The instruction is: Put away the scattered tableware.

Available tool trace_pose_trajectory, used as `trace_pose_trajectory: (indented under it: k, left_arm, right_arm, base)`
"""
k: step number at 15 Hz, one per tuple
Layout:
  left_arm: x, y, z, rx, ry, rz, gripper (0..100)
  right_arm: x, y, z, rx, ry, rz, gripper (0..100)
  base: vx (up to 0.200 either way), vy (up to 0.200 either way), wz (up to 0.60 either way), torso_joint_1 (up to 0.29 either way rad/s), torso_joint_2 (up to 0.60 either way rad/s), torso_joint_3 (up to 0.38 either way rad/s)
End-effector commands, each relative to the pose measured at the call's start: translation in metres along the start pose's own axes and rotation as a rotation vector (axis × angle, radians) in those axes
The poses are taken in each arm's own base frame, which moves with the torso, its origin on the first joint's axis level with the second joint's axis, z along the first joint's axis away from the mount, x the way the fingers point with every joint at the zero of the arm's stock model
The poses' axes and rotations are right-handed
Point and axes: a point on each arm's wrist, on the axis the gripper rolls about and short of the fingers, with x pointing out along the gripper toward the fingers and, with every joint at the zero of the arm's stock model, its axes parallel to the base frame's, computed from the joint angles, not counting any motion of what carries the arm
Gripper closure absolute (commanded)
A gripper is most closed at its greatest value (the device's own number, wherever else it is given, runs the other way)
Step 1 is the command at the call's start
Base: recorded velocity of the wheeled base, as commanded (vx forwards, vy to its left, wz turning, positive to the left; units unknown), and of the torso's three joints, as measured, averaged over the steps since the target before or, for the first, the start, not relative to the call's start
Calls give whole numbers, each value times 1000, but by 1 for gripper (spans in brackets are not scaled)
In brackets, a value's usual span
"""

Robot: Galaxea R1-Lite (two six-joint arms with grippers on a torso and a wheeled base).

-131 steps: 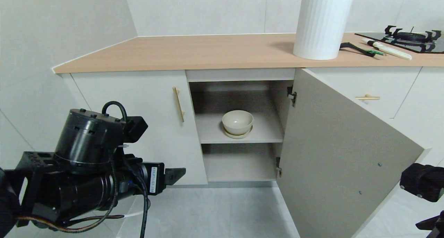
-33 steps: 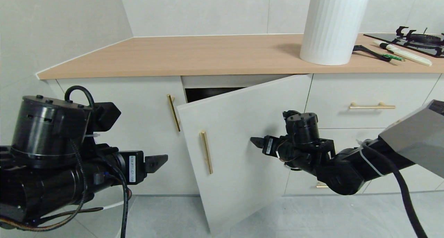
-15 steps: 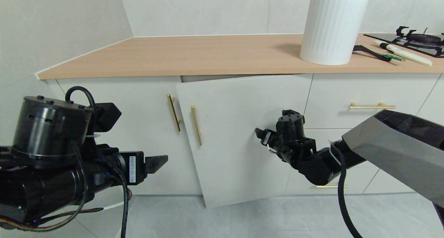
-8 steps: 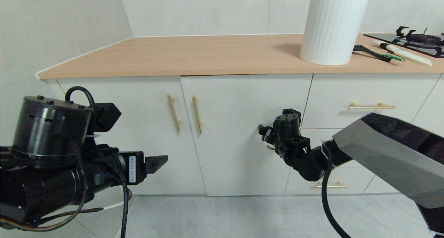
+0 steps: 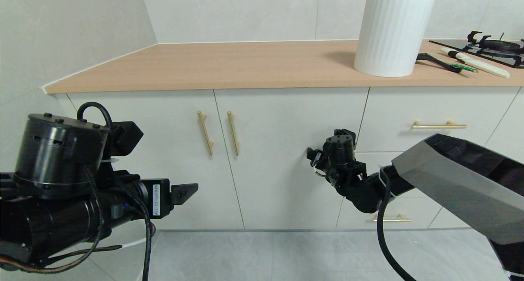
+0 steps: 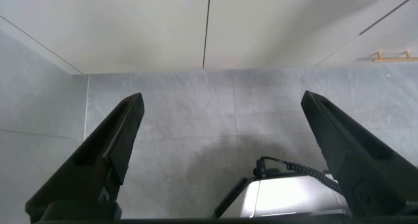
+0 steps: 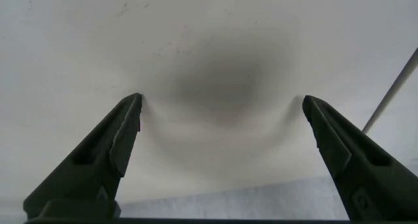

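cabinet door (image 5: 286, 158) closed, wide-open empty right gripper (image 7: 221, 98) against it; left gripper (image 6: 222, 101) wide-open, empty

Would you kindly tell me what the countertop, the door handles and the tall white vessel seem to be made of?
The countertop: wood or wood-look laminate, matte, light brown with faint grain. The door handles: likely brushed metal, brass-coloured slim bars. The tall white vessel: matte and ribbed; ceramic or plastic, the look leaves it open.
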Motion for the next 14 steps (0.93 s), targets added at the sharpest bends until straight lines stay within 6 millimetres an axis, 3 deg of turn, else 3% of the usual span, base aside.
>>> trace_pose_trajectory:
  k: [1, 3, 5, 6, 10, 13, 14]
  left_arm:
    - [0, 0, 0, -1, -1, 0, 0]
    - [0, 0, 0, 0, 1, 1, 0]
    - [0, 0, 0, -1, -1, 0, 0]
    - [-1, 0, 0, -2, -5, -1, 0]
    - [-12, 3, 4, -12, -44, -14, 0]
    - [-33, 14, 6, -17, -123, -16, 0]
    - [-41, 22, 5, -21, -156, -1, 0]
  right_arm:
    - [-15, 6, 14, 13, -8, 26, 0]
    - [-60, 9, 19, -17, 114, 155, 0]
    - [-115, -3, 37, -30, 293, 401, 0]
    - [-128, -4, 45, -37, 314, 468, 0]
    - [-169, -16, 77, -166, 167, 428, 0]
    - [-220, -41, 107, -213, 45, 401, 0]
    - [-247, -52, 117, -204, -1, 411, 0]
  base:
    - [0, 0, 0, 0, 0, 0]
    - [0, 0, 0, 0, 0, 0]
    - [0, 0, 0, 0, 0, 0]
    - [0, 0, 0, 0, 0, 0]
    - [0, 0, 0, 0, 0, 0]
    - [0, 0, 0, 0, 0, 0]
    - [0, 0, 0, 0, 0, 0]
